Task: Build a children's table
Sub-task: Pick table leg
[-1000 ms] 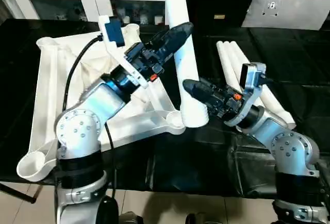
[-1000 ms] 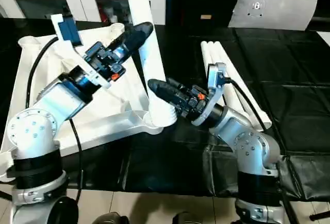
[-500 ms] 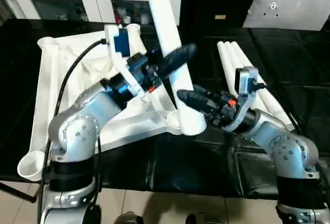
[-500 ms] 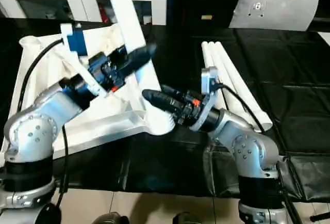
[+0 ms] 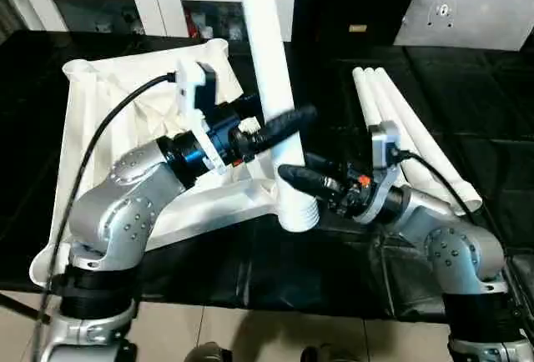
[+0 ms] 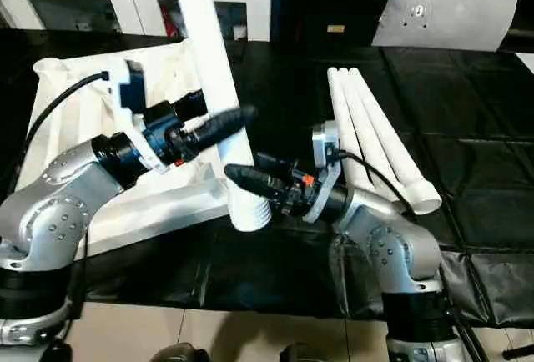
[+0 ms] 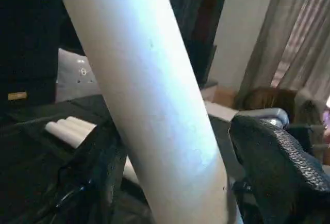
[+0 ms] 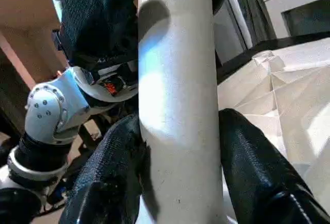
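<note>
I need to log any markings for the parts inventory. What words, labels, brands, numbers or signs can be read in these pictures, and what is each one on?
No text can be read.
White panel at the back: a small round mark, too small to read.
Small tan tag on the dark cabinet front: too small to read.
Held table leg, three spare legs and table top: no marking visible.

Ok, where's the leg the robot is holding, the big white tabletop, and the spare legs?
held leg [image 5: 265,70], left eye view, mid tube.
tabletop [image 5: 100,99], left eye view, ribbed underside.
spare legs [image 5: 409,133], left eye view, middle of the bundle.
</note>
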